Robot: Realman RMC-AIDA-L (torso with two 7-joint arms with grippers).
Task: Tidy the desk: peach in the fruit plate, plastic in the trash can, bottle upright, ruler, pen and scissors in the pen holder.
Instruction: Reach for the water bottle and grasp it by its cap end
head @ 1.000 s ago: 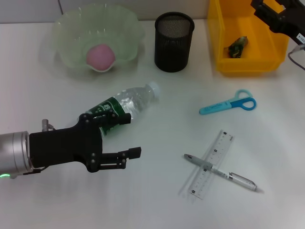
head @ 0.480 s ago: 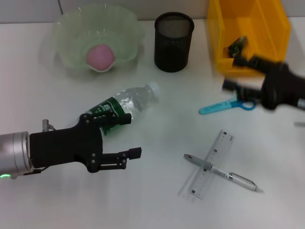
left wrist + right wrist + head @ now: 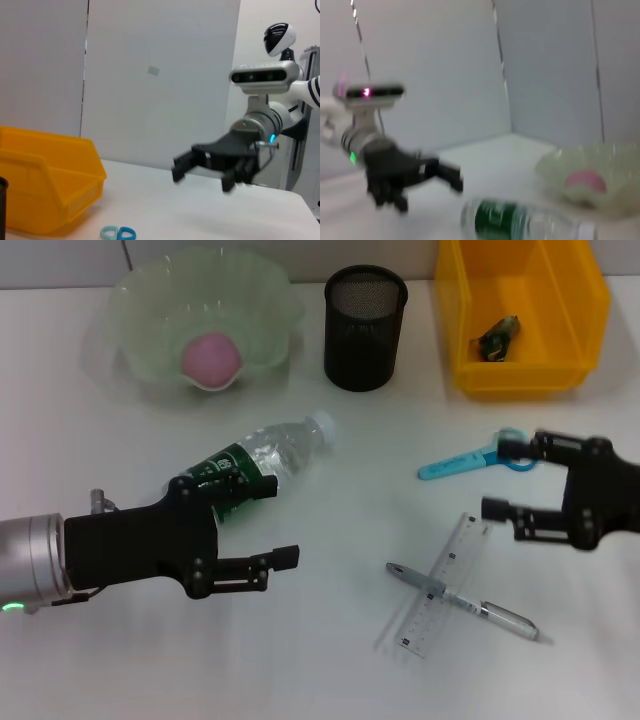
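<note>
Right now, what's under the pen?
The pen lies crossed on top of the clear ruler, with both ends reaching onto the bare table. The ruler strip beneath the crossing is covered.

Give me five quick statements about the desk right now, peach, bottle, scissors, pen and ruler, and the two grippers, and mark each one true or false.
1. The peach sits in the fruit plate. True.
2. The bottle stands upright. False: it lies on its side.
3. The scissors are inside the pen holder. False: they lie on the desk.
4. The pen lies across the ruler. True.
5. The left gripper is shut on the bottle. False: it is open beside the bottle; the right gripper is open near the scissors.
</note>
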